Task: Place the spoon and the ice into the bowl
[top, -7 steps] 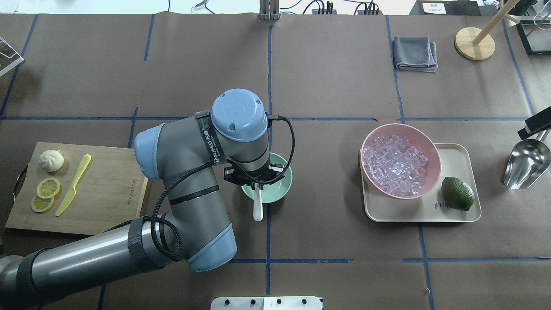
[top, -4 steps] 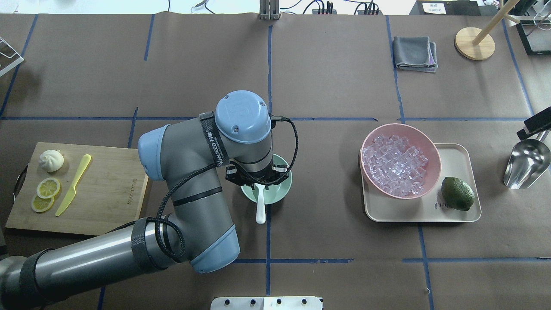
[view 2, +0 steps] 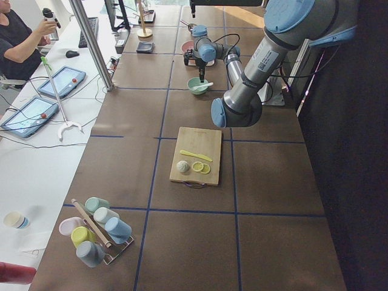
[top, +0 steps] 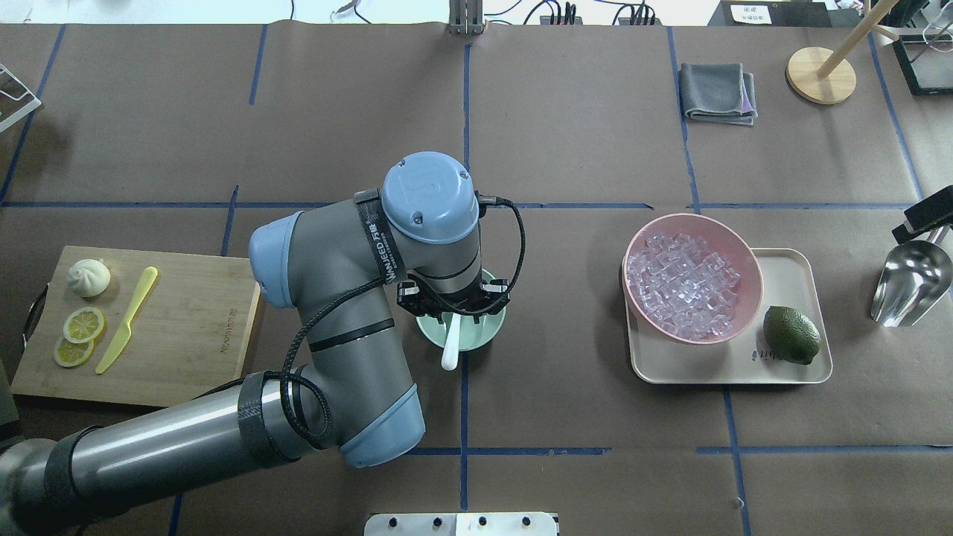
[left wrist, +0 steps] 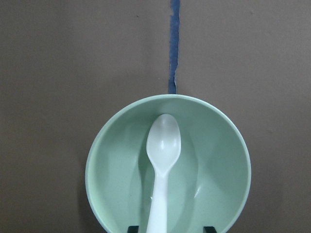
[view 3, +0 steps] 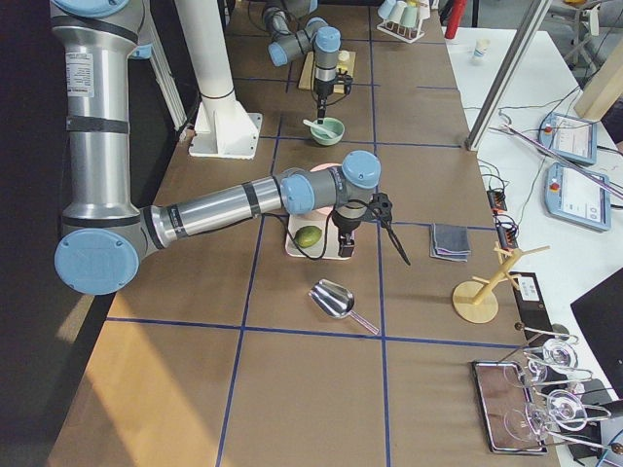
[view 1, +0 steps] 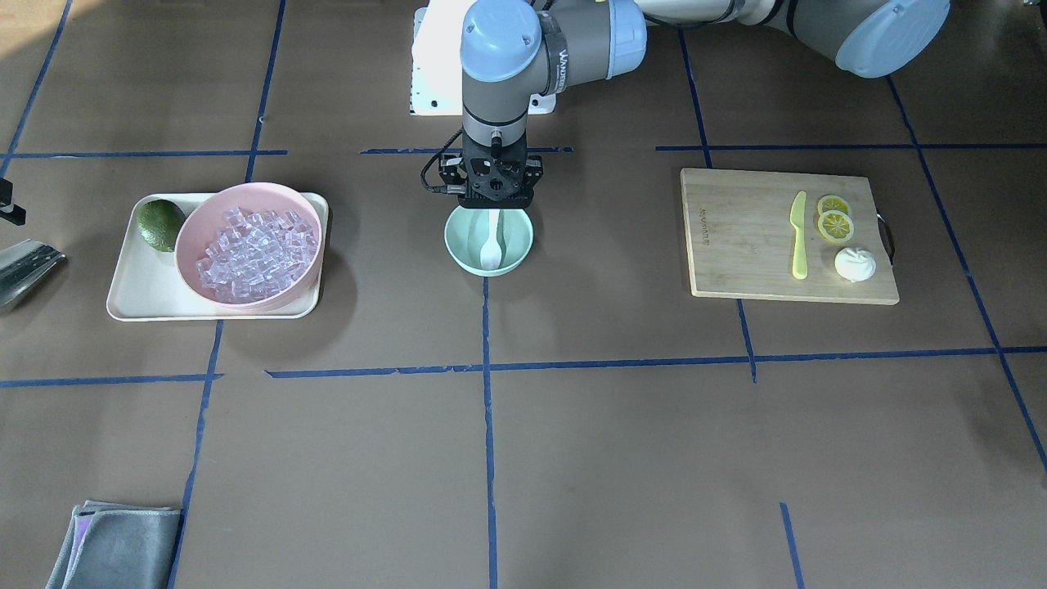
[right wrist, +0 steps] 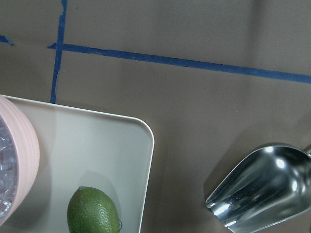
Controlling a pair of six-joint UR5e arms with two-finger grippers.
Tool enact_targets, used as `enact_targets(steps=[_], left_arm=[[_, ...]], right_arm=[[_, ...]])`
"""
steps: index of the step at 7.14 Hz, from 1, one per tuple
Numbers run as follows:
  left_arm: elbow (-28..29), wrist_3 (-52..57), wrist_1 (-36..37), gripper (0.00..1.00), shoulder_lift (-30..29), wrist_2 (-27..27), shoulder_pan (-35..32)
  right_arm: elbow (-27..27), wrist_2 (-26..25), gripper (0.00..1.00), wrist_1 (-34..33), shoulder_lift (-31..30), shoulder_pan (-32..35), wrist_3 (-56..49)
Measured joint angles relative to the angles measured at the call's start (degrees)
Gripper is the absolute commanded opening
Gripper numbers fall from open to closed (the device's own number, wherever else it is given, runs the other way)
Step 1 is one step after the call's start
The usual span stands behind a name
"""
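- The small white plastic spoon [left wrist: 163,145] has slid deeper over the last second. The overhead view shows less handle hanging past the robot-side rim than a second ago.
- Its smooth oval scoop lies hollow-up on the floor of the small, deep, mint-green bowl [left wrist: 218,160]. The straight handle leans back over the rim.
- The left gripper [top: 454,313] has shifted slightly with its arm and hovers just above the bowl. Its jaws stand apart on either side of the handle without touching it, so the spoon is let go.
- I judge the spoon half of the task done; the bowl holds no ice yet.
- The bowl's surface is plain, glossy and unribbed.
- Well to the right, the clear, glassy, faintly lilac ice cubes [top: 681,286] are unmoved. They are heaped in a wider, shallower pink bowl [top: 750,260] on a cream rounded-corner tray [top: 789,275], with a dark green, pebbly avocado [top: 791,335] beside it.
- Beyond the tray lies a shiny metal scoop [top: 912,281].
- The right gripper [view 3: 343,241] is open.
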Motion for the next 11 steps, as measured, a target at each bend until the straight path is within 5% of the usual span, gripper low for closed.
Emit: enact_targets(steps=[3,6,9,11], left_arm=[[-11.54,2.49,0.46,0.60,8.63,-1.00,-5.33],[-23.48,11.87,1.13,0.68,22.03,-5.68,-11.43],[-27.55,13.48,0.69,0.70,29.35,-6.33,-13.70],[-27.64,13.47,0.62,0.72,29.90,-6.24,-13.80]], right_arm=[[0.37,-1.92,0.99,9.64,1.86,-6.93,16.61],[0.58,-13.06,0.98,18.54,10.31,-20.36,46.06],[0.92,-21.15,0.93,10.52,18.52,-29.03,65.07],[2.07,-22.72,0.93,7.67,15.15,-30.08,67.06]])
